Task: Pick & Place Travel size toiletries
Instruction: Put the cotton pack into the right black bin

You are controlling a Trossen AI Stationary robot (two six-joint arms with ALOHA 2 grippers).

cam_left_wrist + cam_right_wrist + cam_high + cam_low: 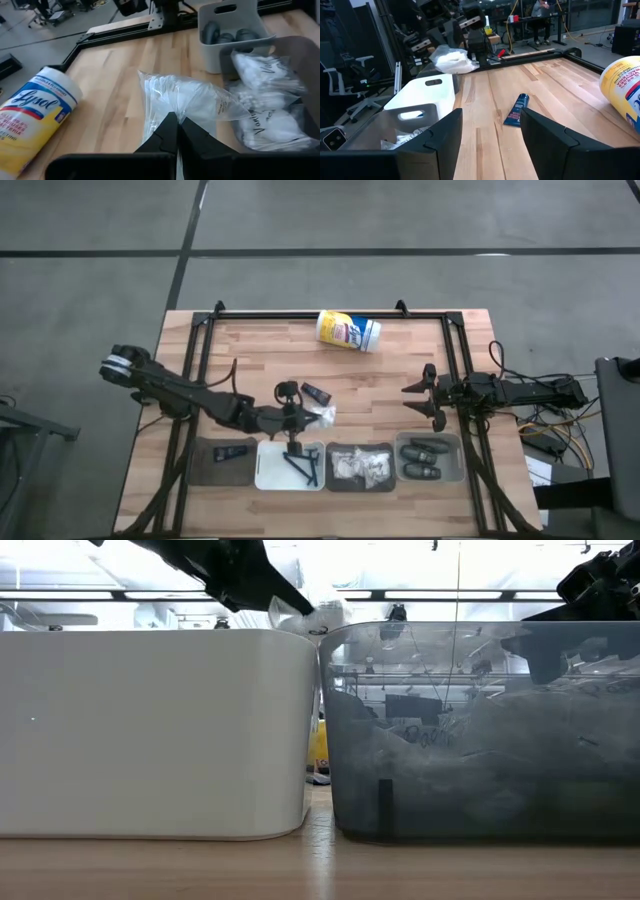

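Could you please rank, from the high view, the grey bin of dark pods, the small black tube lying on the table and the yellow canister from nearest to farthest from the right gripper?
Measured from the right gripper:
1. Grey bin of dark pods, just below it at the row's right end.
2. Small black tube, mid-table, toward the left arm.
3. Yellow canister, by the far rail.

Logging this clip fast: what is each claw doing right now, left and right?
Left claw: shut on a white crinkly packet, held above the table.
Right claw: open, empty, above the table near the right edge.
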